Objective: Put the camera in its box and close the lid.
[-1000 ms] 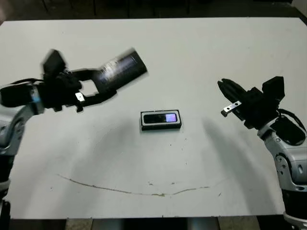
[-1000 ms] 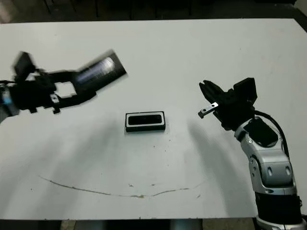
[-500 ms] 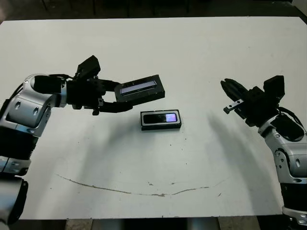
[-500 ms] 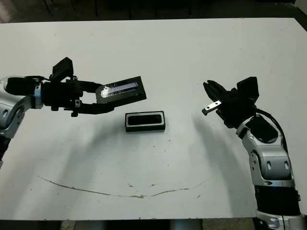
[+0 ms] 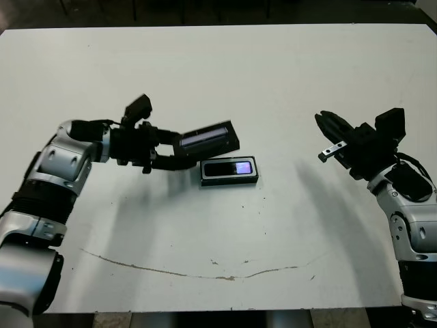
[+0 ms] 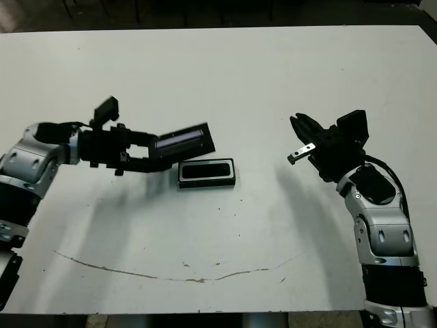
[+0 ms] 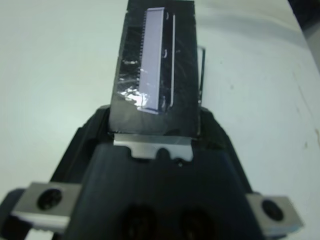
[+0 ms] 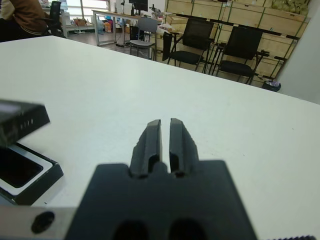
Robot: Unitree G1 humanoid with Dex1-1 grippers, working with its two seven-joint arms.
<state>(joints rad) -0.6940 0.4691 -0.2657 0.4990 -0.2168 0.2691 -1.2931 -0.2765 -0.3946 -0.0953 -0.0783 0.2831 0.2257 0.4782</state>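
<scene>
The box (image 5: 229,179), a black-rimmed white-lined tray, lies at the table's middle. The camera (image 5: 231,168) lies inside it, its bluish-purple window facing up. My left gripper (image 5: 179,147) is shut on one end of the lid (image 5: 209,137). The lid hangs tilted in the air, just above and to the left of the box, with its shiny face showing in the left wrist view (image 7: 155,75). My right gripper (image 5: 322,123) is shut and empty, raised over the table well to the right of the box. Its wrist view shows the box (image 8: 27,175) and the lid (image 8: 20,122).
The white table (image 5: 273,68) has a thin brownish curved mark (image 5: 205,273) near its front edge. Beyond the far edge, the right wrist view shows office chairs (image 8: 200,42) and a seated person (image 8: 22,15).
My left arm has swung the lid from the upper left down and to the right, close to the box's left end. The right gripper has barely moved.
</scene>
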